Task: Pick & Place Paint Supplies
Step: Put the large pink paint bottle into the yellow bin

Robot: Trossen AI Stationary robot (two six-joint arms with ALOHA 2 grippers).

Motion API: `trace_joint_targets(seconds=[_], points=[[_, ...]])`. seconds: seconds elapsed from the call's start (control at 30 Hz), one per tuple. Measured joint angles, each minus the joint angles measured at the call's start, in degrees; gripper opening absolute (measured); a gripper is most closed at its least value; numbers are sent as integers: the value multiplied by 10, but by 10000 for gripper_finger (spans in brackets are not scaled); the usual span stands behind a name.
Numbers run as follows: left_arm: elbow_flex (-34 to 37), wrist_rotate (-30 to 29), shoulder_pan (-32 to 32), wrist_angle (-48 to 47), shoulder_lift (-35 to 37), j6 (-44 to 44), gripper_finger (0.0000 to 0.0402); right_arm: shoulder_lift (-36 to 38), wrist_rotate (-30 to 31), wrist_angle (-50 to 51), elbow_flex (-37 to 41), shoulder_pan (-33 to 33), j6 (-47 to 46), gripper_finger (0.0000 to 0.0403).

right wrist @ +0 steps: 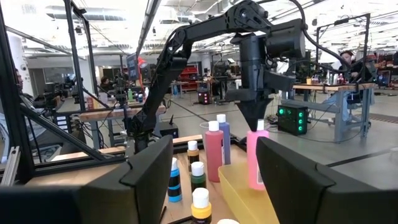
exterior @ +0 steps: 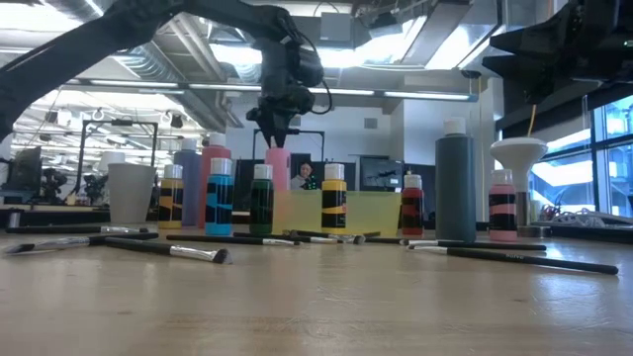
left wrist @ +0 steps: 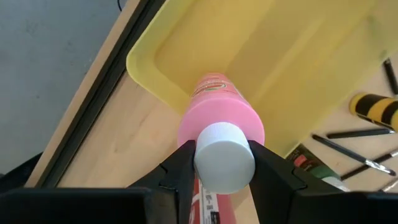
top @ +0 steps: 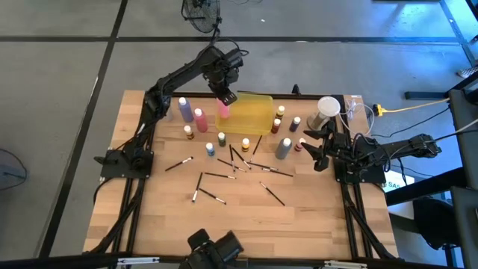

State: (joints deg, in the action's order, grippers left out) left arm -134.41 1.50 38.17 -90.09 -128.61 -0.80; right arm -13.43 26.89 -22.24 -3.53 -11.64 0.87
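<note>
My left gripper (top: 224,96) is over the left end of the translucent yellow tray (top: 252,113), shut on a tall pink squeeze bottle (left wrist: 221,118) that hangs upright below it (exterior: 277,163). The bottle's base is at the tray's left rim (left wrist: 163,79); I cannot tell whether it touches. A second pink bottle (top: 200,119) and a purple bottle (top: 184,108) stand left of the tray. A grey bottle (top: 283,148), small white-capped paint bottles (top: 222,139) and thin brushes (top: 216,175) are spread over the table. My right gripper (right wrist: 214,186) waits open at the right edge (top: 317,146). My left gripper pinches the pink bottle's white cap (left wrist: 224,155) between its two fingers (left wrist: 180,169), one on each side of the cap. The fingers come from above and point straight down. The bottle hangs upright below them, its base over the tray's left end.
A pale round cup (top: 327,108) stands at the far right, another (exterior: 131,193) at the left in the low view. Small bottles (top: 278,123) stand along the tray's right side. Brushes lie scattered mid-table; bare wood is toward the near edge (top: 246,224).
</note>
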Motion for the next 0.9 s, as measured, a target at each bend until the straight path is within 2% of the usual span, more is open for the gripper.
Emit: trace_joint_targets(seconds=[0.17, 0.7, 0.9], points=[[0, 0, 0, 1, -6, -6, 133, 0, 0, 4, 0, 0, 0, 233], [-1, 0, -5, 1, -7, -30, 142, 0, 0, 17, 0, 0, 0, 233], [-2, 0, -8, 1, -7, -30, 166, 0, 0, 18, 0, 0, 0, 233]])
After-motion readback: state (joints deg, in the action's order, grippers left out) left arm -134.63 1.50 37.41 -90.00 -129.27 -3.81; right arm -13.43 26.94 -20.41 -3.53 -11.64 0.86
